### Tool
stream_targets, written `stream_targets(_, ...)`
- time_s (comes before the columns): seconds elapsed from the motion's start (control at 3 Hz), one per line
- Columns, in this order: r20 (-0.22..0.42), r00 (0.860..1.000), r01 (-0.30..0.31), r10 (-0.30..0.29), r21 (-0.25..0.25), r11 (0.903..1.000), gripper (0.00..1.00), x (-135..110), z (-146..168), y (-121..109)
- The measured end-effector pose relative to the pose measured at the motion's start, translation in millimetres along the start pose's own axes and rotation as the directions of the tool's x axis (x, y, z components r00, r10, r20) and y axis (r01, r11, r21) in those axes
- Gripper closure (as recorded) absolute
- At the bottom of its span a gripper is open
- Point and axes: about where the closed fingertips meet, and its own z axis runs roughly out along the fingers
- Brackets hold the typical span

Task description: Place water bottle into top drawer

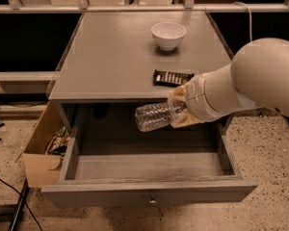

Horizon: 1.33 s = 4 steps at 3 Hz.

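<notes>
I have the pincer (pixel 181 110) clenched on one end of the water bottle (pixel 153 117), which lies on its side in the air above the open top drawer (pixel 149 192), nearer the drawer's back, with the tabletop (pixel 111 57) behind the drawer.

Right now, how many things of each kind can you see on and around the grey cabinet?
Bottle: 1, held by the end effector above the open drawer.
Bowl: 1, on the cabinet top.
Candy bar: 1, on the cabinet top.
Drawer: 1.
Cardboard box: 1, on the floor beside the cabinet.
Total: 5.
</notes>
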Motion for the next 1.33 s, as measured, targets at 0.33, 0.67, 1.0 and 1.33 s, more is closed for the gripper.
stream_targets(0.33,-0.025,0.999,-0.043,0.041,-0.074,0.9963,1.00,24,31,32)
stream_targets(0.67,-0.038,0.996,-0.081,0.076,-0.123,0.9891,1.00,40,55,53)
stream_targets(1.0,-0.026,0.995,-0.104,0.101,-0.139,0.9848,1.00,53,80,73)
stream_targets(1.33,-0.007,0.994,-0.105,0.105,-0.123,0.9868,1.00,63,106,86)
